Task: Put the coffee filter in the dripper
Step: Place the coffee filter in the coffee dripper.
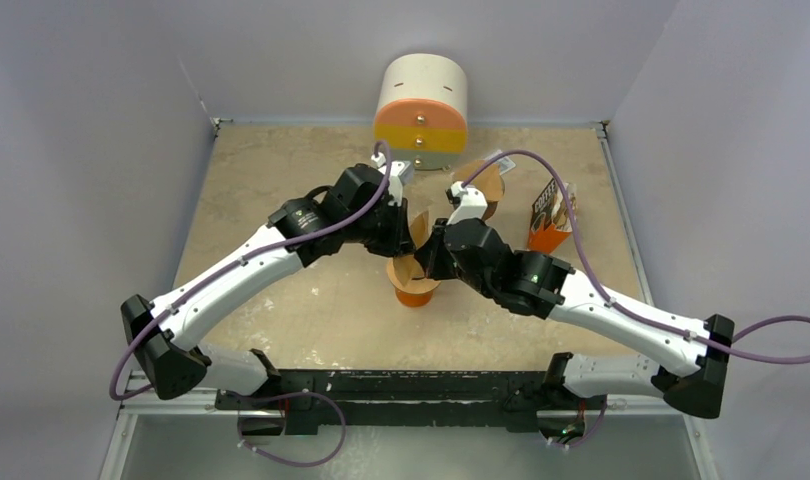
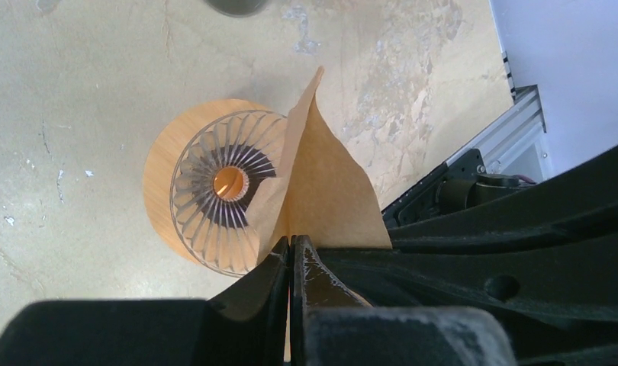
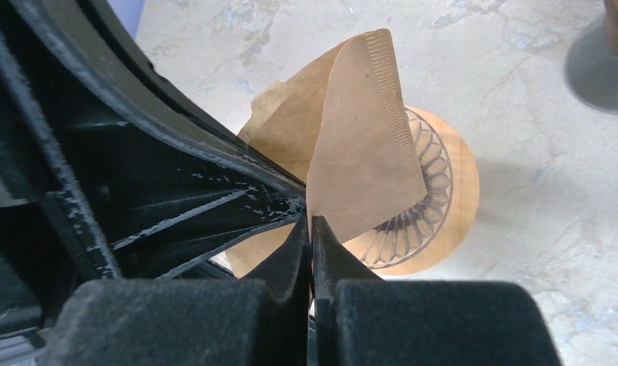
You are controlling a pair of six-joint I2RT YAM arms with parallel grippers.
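A brown paper coffee filter (image 2: 329, 191) is held above an orange dripper (image 1: 415, 290) with a ribbed clear cone (image 2: 214, 191). My left gripper (image 2: 292, 244) is shut on one edge of the filter. My right gripper (image 3: 311, 223) is shut on the filter's (image 3: 359, 145) other edge. The dripper shows under the filter in the right wrist view (image 3: 443, 198). In the top view both grippers meet over the dripper, and the filter (image 1: 417, 228) stands between them. The filter hangs partly over the cone's mouth; I cannot tell whether it touches it.
A white, orange, yellow and green drawer cabinet stands at the back centre. A brown filter holder (image 1: 486, 188) and an orange coffee bag (image 1: 551, 220) stand behind the right arm. Walls close the table at the back and sides.
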